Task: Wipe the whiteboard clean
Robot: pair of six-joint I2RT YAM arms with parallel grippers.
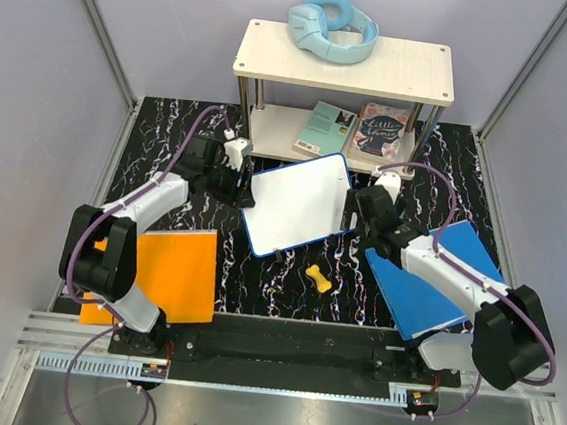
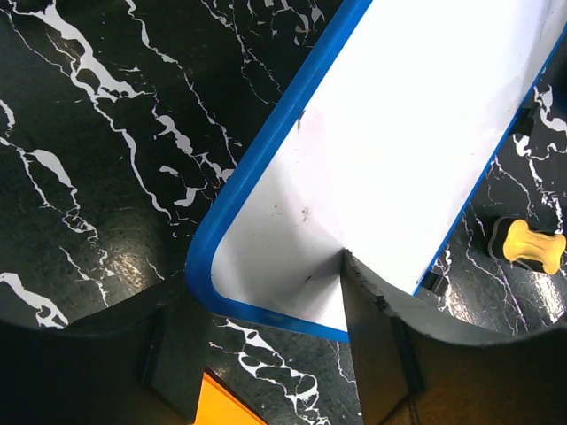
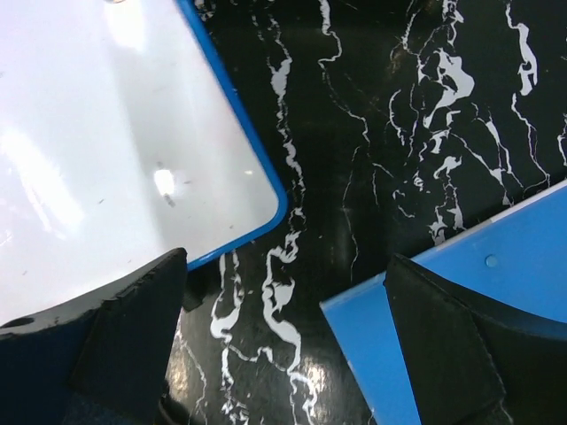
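Left pincer (image 2: 261, 283) and right pincer (image 3: 288, 257) gape empty by whiteboard (image 1: 294, 206).

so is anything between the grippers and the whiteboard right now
Nothing visible stands in the way. The left gripper is open, straddling a corner on the left side of the whiteboard. The right gripper is open at a right-side corner, one finger over the rim. The small yellow piece lies apart from both.

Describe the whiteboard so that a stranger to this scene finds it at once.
Find the two-tier shelf at the far edge of the black marbled table. Just before it lies the whiteboard. It alone is white with a thin blue rim; the orange panel and the blue panel are solid colours.
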